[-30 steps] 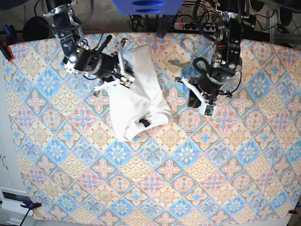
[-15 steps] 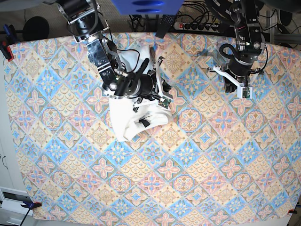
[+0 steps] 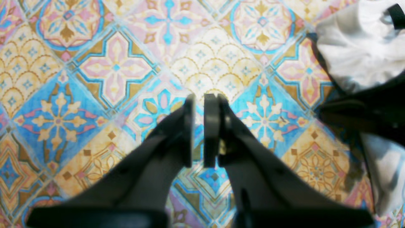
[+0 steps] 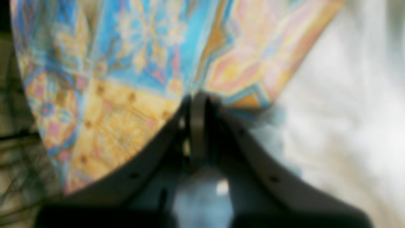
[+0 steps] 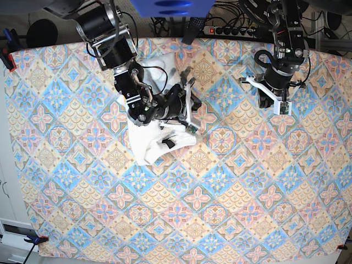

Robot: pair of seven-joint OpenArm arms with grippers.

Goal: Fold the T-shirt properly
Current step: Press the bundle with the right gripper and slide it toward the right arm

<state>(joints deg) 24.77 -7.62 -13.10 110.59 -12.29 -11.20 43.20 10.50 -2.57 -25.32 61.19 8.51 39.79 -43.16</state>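
No readable text, numbers or signs in any view.

The T-shirt (image 5: 147,144) lies bunched left of centre in the base view with only plain white cloth showing; no print can be seen on it. A small black neck label (image 5: 168,143) sits near its lower edge, too small to show any letters. In the left wrist view the same label (image 3: 396,15) appears at the upper right corner as a bare dark strip. The patterned tablecloth (image 5: 231,203) carries ornament only, and the right wrist view is too blurred to read anything.
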